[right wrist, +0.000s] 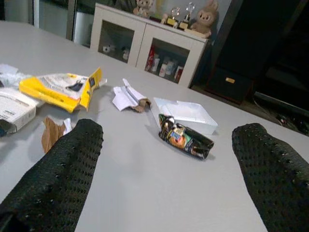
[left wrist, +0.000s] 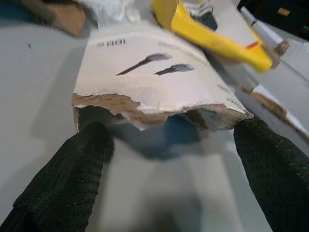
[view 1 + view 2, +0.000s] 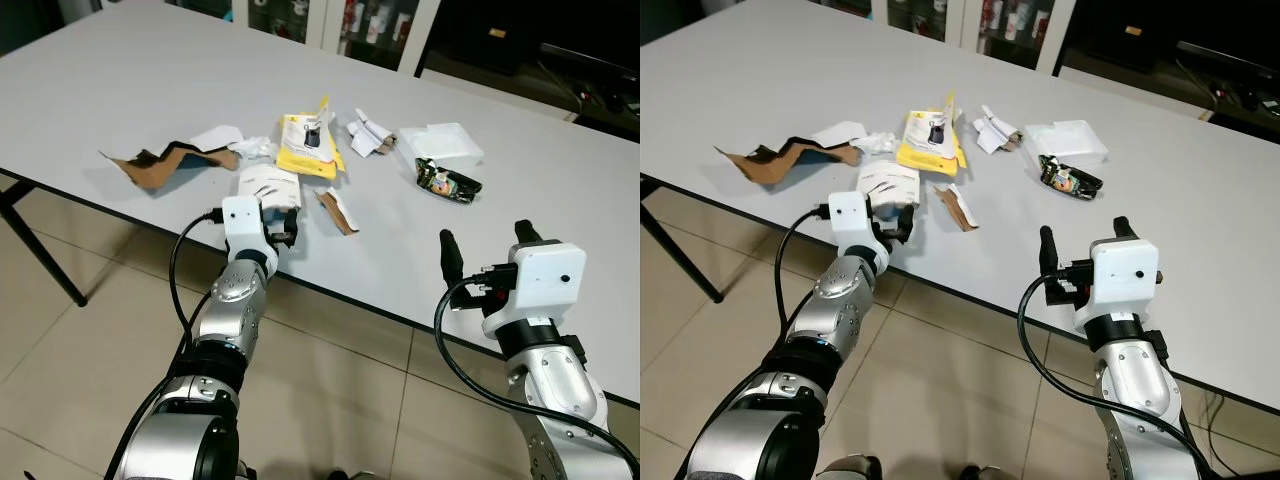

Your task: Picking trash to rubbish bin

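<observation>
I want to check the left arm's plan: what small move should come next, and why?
Probably ease the left gripper forward, then close. Its open fingers already straddle the torn white carton at the table edge, not yet gripping it.

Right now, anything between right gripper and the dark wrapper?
No. Bare table between the right gripper and the wrapper, per the right wrist view.

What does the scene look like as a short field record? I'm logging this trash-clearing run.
surface: grey table
left end effector: open, fingers either side of the torn white carton at the table edge
right end effector: open, over the table's near edge, holding nothing
other trash: yellow packet, brown cardboard scrap, dark snack wrapper, clear plastic box, crumpled paper
rubbish bin: not visible
</observation>
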`<state>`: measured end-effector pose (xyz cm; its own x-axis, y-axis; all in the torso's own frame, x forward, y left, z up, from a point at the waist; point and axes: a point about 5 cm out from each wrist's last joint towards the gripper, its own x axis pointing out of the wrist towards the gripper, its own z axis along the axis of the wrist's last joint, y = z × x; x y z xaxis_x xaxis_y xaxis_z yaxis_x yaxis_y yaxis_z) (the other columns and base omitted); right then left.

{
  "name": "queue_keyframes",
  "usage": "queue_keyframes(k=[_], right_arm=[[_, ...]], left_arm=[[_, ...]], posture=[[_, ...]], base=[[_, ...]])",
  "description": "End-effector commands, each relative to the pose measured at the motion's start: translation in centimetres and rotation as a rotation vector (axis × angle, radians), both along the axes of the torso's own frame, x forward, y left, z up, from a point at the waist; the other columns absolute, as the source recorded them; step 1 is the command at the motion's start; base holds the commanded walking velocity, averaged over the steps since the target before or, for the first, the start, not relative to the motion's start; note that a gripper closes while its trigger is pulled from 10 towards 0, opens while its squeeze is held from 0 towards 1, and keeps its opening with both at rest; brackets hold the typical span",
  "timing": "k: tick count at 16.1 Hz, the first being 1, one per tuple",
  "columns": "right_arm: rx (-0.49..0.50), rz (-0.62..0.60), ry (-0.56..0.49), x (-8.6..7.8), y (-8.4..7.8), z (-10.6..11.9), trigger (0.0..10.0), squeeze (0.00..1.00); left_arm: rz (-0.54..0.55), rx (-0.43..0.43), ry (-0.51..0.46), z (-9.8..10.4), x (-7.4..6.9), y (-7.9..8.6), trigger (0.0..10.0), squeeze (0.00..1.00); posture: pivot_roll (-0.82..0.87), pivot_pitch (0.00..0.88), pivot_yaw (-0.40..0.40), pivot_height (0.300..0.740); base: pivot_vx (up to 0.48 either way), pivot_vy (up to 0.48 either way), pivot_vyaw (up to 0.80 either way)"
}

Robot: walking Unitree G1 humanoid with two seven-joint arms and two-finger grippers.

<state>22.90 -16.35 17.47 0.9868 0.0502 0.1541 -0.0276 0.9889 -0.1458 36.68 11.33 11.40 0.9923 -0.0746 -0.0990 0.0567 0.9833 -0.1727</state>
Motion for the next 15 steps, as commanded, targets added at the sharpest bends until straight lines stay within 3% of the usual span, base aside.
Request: queue_keyframes(k=[1, 4, 8, 11, 12, 14, 15], right_arm=[[-0.018, -0.02, -0.004, -0.3, -0.6, 0.4, 10.0, 0.0], [-0.024, -0.022, -0.002, -0.4, -0.9, 0.4, 10.0, 0.0], [-0.033, -0.02, 0.002, -0.5, -1.0, 0.5, 10.0, 0.0], [-0.037, -0.021, 0.004, -0.5, -1.1, 0.5, 10.0, 0.0], [-0.039, -0.02, 0.005, -0.5, -1.1, 0.5, 10.0, 0.0], [-0.038, -0.02, 0.006, -0.5, -1.1, 0.5, 10.0, 0.0], [-0.033, -0.02, 0.005, -0.3, -1.0, 0.5, 10.0, 0.0]], left_arm=[[-0.005, -0.024, -0.009, 0.4, 0.3, -0.4, 10.0, 0.0], [0.016, -0.13, 0.007, 0.5, 0.6, -0.4, 10.0, 0.0], [0.009, -0.222, -0.045, 1.3, 0.8, -0.9, 10.0, 0.0], [-0.002, -0.248, -0.047, 1.3, 0.9, -1.0, 10.0, 0.0], [-0.017, -0.126, -0.036, 0.8, 0.7, -1.1, 10.0, 0.0], [-0.031, -0.035, -0.039, 0.6, 0.5, -1.0, 10.0, 0.0], [-0.054, 0.065, -0.049, 0.3, 0.4, -0.7, 10.0, 0.0]], posture=[[0.05, 0.117, -0.141, 0.74], [0.04, 0.111, -0.149, 0.74], [0.03, 0.108, -0.159, 0.74], [0.03, 0.104, -0.16, 0.74], [0.03, 0.102, -0.159, 0.74], [0.03, 0.1, -0.157, 0.74], [0.05, 0.102, -0.15, 0.74]], base=[[0.0, 0.0, 0.0], [0.0, 0.0, 0.0], [0.0, 0.0, 0.0], [0.0, 0.0, 0.0], [0.0, 0.0, 0.0], [0.0, 0.0, 0.0], [0.0, 0.0, 0.0]])
